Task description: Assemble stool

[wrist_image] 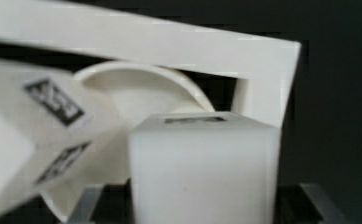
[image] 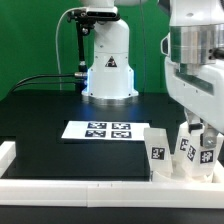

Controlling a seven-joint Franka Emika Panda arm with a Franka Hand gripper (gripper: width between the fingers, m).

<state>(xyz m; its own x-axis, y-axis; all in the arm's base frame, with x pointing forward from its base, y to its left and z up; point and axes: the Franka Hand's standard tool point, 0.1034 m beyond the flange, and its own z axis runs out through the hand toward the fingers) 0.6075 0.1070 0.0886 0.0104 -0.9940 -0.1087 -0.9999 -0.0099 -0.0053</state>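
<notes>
My gripper [image: 197, 130] hangs low over a group of white tagged stool legs in the corner of the white frame rails, at the exterior view's right. One leg [image: 157, 151] stands apart on the left of the group; two more [image: 207, 151] stand under the fingers. In the wrist view a chunky white leg [wrist_image: 199, 160] stands between my fingers [wrist_image: 93, 200], and the gripper [wrist_image: 204, 208] is closed on it. Another tagged leg [wrist_image: 36, 120] leans beside it. A curved white rim behind [wrist_image: 146, 82] looks like the round seat.
The marker board [image: 95, 129] lies on the black table in the middle. White frame rails [image: 70, 184] run along the front edge and also show in the wrist view [wrist_image: 213, 55]. The robot base [image: 108, 65] stands at the back.
</notes>
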